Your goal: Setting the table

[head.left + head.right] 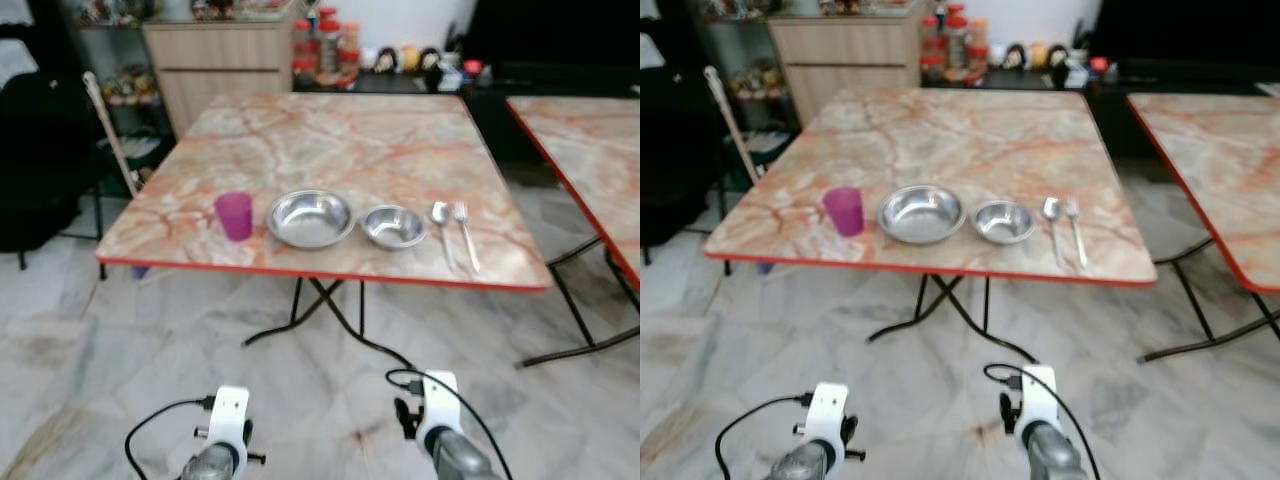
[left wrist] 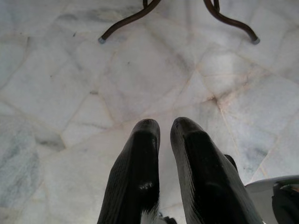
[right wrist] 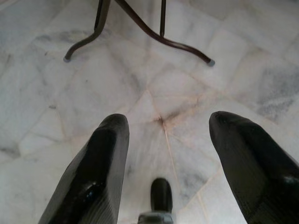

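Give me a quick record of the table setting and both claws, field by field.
table: marble-look top with red edge
row near front edge, robot's left to right: cup, plate, bowl, spoon, fork
cup: purple, upright
plate and bowl: metal, nothing in them
left claw: shut, over the floor, holds nothing
right claw: open, over the floor, holds nothing
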`<state>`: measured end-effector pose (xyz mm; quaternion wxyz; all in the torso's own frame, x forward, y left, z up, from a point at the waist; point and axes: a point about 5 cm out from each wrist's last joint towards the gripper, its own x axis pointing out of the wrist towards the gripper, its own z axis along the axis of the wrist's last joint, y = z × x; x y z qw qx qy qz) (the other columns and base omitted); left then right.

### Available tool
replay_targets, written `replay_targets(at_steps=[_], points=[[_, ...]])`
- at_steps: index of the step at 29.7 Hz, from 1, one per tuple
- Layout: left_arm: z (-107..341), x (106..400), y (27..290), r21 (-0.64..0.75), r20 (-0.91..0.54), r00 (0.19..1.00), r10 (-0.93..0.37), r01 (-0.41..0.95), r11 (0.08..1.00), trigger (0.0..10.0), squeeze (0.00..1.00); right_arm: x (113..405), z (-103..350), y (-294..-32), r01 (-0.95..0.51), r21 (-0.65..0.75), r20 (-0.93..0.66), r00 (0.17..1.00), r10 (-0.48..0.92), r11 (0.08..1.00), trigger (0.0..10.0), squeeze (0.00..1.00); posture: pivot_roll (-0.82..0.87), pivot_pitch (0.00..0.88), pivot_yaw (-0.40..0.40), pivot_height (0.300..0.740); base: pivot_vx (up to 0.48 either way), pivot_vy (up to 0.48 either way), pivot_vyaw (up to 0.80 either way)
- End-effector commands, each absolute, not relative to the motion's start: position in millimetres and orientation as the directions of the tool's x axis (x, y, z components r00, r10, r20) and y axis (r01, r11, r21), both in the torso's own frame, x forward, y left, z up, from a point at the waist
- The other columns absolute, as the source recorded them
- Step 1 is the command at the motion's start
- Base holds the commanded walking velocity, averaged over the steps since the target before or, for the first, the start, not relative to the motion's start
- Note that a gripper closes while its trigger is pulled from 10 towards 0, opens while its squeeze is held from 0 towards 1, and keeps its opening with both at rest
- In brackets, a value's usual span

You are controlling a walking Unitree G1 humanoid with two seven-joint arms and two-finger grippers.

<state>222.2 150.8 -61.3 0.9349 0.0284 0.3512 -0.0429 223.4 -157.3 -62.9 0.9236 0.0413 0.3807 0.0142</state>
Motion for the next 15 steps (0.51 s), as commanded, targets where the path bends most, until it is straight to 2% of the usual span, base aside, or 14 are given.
replay_targets(at_steps=[1, 11, 15], points=[[-62.8, 219.9, 154.5, 0.030, -0.668, 0.743, -0.050, 0.094, 0.995, 10.0, 0.00, 228.2, -59.7, -156.3, -0.002, 0.083, -0.688, 0.723, 0.059, 0.997, 10.0, 0.00, 0.02, 0.000, 0.012, 0.740, 0.000, 0.000, 0.00], [-64.0, 218.1, 151.6, 0.028, -0.675, 0.734, -0.075, 0.127, 0.992, 10.0, 0.00, 227.2, -60.3, -155.1, -0.001, 0.090, -0.687, 0.724, 0.063, 0.996, 10.0, 0.00, 0.01, 0.000, 0.020, 0.740, 0.000, 0.000, 0.00], [-63.9, 218.5, 150.6, 0.028, -0.676, 0.733, -0.078, 0.132, 0.991, 10.0, 0.00, 226.6, -60.8, -155.0, 0.005, 0.095, -0.691, 0.720, 0.063, 0.995, 10.0, 0.00, 0.01, 0.000, 0.020, 0.740, 0.000, 0.000, -0.76]])
